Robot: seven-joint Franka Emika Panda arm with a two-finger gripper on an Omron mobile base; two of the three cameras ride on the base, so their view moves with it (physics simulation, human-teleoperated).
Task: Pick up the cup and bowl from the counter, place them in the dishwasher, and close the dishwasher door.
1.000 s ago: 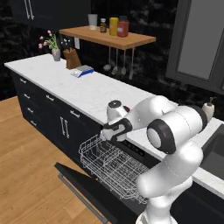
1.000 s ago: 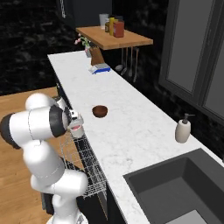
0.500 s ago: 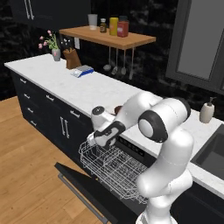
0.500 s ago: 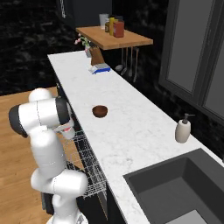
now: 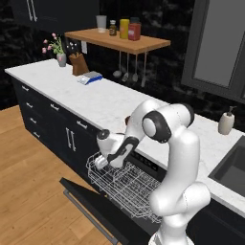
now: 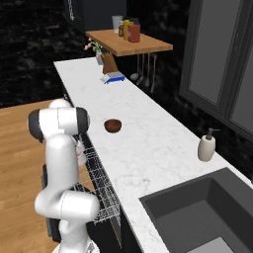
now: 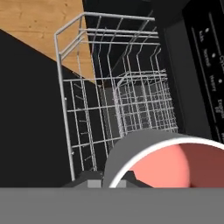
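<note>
My gripper [image 5: 106, 160] is low over the front left corner of the white wire rack [image 5: 131, 186] and is shut on the cup [image 5: 99, 163]. In the hand view the cup [image 7: 175, 168] is very close, its white rim and red inside over the rack [image 7: 118, 100]. From the right I see the cup [image 6: 80, 154] beside the arm, just off the counter edge. The dark-brown bowl [image 6: 113, 125] sits alone on the white marble counter [image 6: 148, 148]. The dishwasher door [image 5: 91, 208] lies folded down, with the rack pulled out above it. The control strip [image 7: 210, 83] shows at the right.
A beige soap bottle [image 6: 206, 147] stands by the dark sink [image 6: 197, 217]. Far along the counter are a knife block [image 5: 79, 64] and a blue-and-white item [image 5: 90, 78], under a wooden shelf [image 5: 119, 42] with jars. Dark handled cabinets [image 5: 52, 124] flank the dishwasher above a wooden floor.
The arm has swung down and outward from counter-edge height, carrying the cup to just above the rack's front corner. The bowl has stayed put.
</note>
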